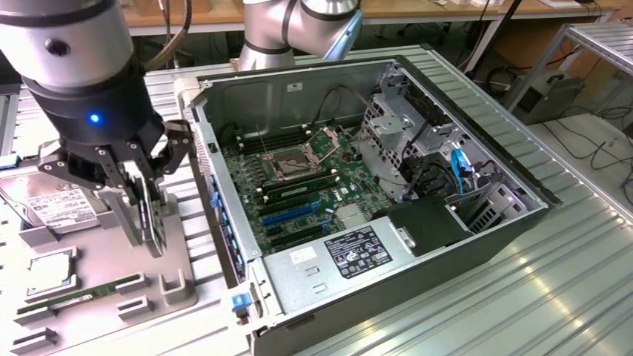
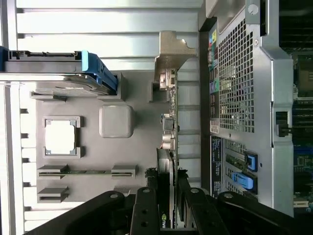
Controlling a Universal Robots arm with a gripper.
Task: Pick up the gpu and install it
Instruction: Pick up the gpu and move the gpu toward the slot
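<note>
The gripper (image 1: pixel 139 222) is clamped on the thin black gpu card (image 2: pixel 168 161) over the grey plastic tray (image 2: pixel 139 156); the open metal computer case (image 1: pixel 307 85) at 3 o'clock has no card installed yet

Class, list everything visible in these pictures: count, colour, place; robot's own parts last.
computer case: one, dark, open, mid-scene.
motherboard: one, green, inside the case.
parts tray: one, grey, beside the case.
hard drive: one, silver with white label, on the tray.
processor chip: one, silver, in a tray recess.
memory stick: one, green, in a tray slot.
gpu: one, dark with silver bracket, edge-on over the tray.
gripper: one, black, shut on the gpu.
arm: one, grey and black, above the tray.
</note>
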